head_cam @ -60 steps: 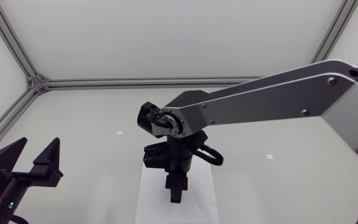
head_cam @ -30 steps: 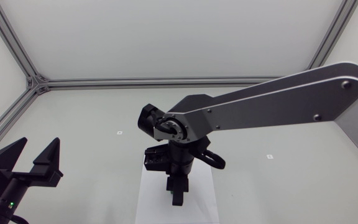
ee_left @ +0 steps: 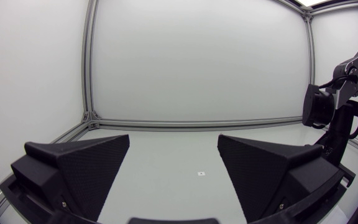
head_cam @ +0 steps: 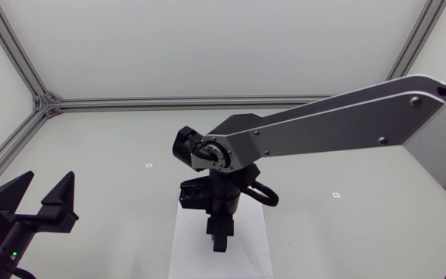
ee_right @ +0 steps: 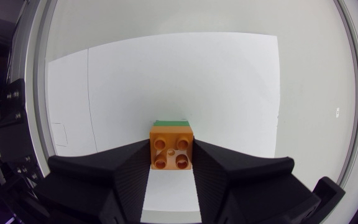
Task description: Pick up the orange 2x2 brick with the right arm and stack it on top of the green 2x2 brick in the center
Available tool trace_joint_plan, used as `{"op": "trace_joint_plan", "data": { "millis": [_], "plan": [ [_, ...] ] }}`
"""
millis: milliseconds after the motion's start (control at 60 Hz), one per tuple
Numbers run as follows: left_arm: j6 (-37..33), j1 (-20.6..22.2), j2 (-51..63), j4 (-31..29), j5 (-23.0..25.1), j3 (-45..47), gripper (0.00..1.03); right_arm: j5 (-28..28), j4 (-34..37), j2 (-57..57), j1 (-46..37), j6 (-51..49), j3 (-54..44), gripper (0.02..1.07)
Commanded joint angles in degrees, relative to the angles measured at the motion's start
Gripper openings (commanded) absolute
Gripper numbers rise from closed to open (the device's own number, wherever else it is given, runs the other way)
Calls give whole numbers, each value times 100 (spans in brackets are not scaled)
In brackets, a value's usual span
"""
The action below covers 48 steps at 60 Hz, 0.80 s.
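The orange 2x2 brick [ee_right: 172, 147] sits studs-up between the fingers of my right gripper [ee_right: 171, 150], which touch it on both sides. A thin strip of the green brick [ee_right: 171, 123] shows just past the orange one, seemingly right under it. In the head view my right gripper [head_cam: 218, 242] points straight down over the white sheet [head_cam: 188, 248] at the table's middle, and the arm hides both bricks. My left gripper [head_cam: 49, 184] stands open and empty at the near left, and its broad fingers [ee_left: 79, 168] are wide apart in the left wrist view.
An aluminium frame [head_cam: 169, 101] runs along the table's back and left edges. Small markers [head_cam: 149, 165] [head_cam: 335, 194] lie on the table either side of the sheet. My right arm [ee_left: 334, 118] shows ahead of and beside the left gripper.
My right arm dipped slightly half a second ago and is back at about its earlier height. The left arm has not moved.
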<state>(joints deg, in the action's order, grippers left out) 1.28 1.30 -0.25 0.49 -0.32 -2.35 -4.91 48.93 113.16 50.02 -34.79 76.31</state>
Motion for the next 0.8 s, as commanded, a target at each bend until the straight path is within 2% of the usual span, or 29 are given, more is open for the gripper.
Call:
{"op": "trace_joint_plan", "data": {
  "millis": [0,400,783],
  "plan": [
    [-75,-16,-45,-84,23,235,99,42,-234,496,-36,-107,-495,8],
    [-75,-16,-45,-84,23,235,99,482,-340,514,245,-107,-679,8],
    [-75,-16,-45,-76,23,235,99,376,-208,531,192,-239,-565,8]
  ]
}}
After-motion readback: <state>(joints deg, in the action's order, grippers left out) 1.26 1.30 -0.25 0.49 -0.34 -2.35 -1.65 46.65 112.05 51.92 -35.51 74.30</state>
